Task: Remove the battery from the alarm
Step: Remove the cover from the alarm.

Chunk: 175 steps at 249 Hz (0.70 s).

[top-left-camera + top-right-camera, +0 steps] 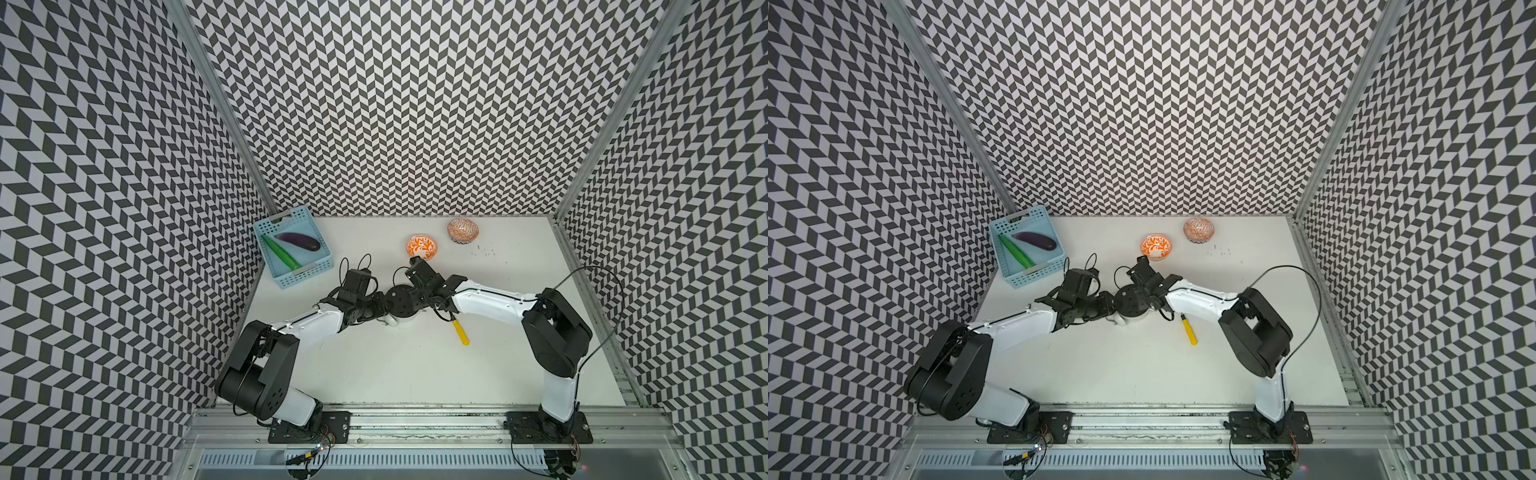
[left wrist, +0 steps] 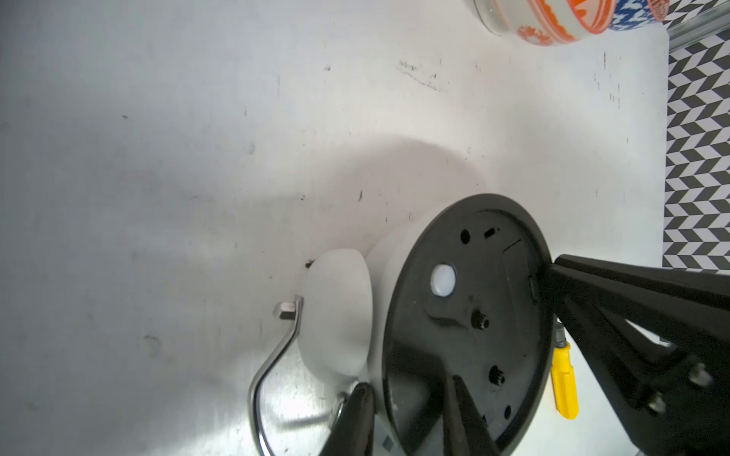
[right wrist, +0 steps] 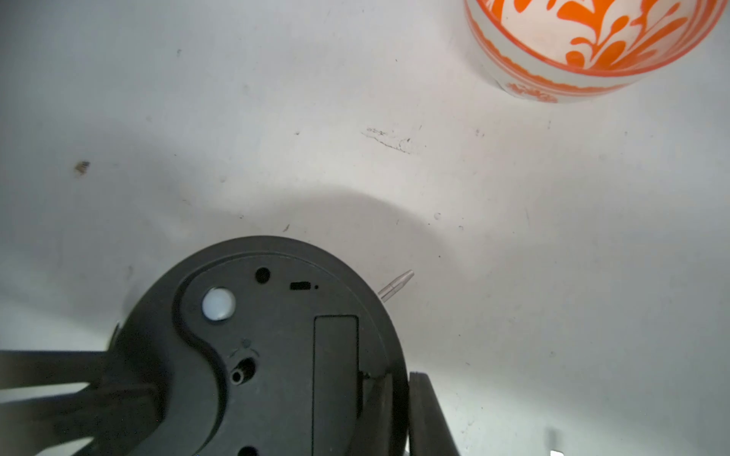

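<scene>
Battery: not visible; I judge it sits behind the closed cover [image 3: 335,375] in the black back of the alarm [image 3: 276,355].
Place of the alarm: it lies face down on the table [image 1: 395,374], black back upward, between the two arms in both top views.
Left gripper [image 2: 409,385]: it clamps the alarm at its edge, with one finger on the white body and one on the black back.
Right gripper [image 3: 399,381]: the jaws are narrow, set across the rim just beside the cover's latch. One finger is on the back, the other outside the rim.
Step in hand: opening the cover, in my judgement.
How to do it well: the left side should keep the alarm firm and flat. The right fingertip should catch the latch edge and lift it gently, because it may slip on the smooth plastic or tip the alarm.
Screwdriver [image 1: 460,332]: yellow handle, on the table near the alarm, not held.
Basket [image 1: 307,276]: light blue, at the far left corner; it holds a purple eggplant [image 1: 298,241] and a green cucumber [image 1: 281,252], side by side.
Floral bowl [image 1: 422,247]: orange, just beyond the alarm; it seems empty.
Second bowl [image 1: 462,230]: farther back, apart from the first; nothing shows inside.
</scene>
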### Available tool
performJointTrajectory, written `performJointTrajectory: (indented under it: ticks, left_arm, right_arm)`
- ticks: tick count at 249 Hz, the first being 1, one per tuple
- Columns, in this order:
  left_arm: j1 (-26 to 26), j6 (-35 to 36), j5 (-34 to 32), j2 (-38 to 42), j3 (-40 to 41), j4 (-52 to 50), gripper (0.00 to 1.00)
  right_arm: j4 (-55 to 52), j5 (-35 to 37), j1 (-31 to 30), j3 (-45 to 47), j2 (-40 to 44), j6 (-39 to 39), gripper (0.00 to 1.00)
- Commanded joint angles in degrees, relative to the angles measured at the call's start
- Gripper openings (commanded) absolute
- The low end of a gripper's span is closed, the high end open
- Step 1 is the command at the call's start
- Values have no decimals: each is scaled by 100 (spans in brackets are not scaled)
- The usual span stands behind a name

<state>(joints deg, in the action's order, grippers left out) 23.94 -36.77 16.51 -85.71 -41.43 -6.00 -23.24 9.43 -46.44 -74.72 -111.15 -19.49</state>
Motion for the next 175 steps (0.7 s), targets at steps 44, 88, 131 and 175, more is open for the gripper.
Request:
performJointTrajectory:
  ticks: [44, 88, 131, 175]
  left_arm:
    - [85, 221, -450, -121, -5, -576, 27]
    - [80, 232, -485, -138, -38, -604, 27]
    - [85, 236, -550, -112, -49, -653, 28]
    - [85, 240, -662, -95, -93, -725, 29]
  right_arm:
    - [-1149, -2657, 204, 805, -609, 12, 15]
    - [-993, -2578, 516, 748, -261, -58, 15]
    - [-740, -2666, 784, 783, 25, -176, 15]
    - [-489, -2964, 1032, 753, 241, -204, 16]
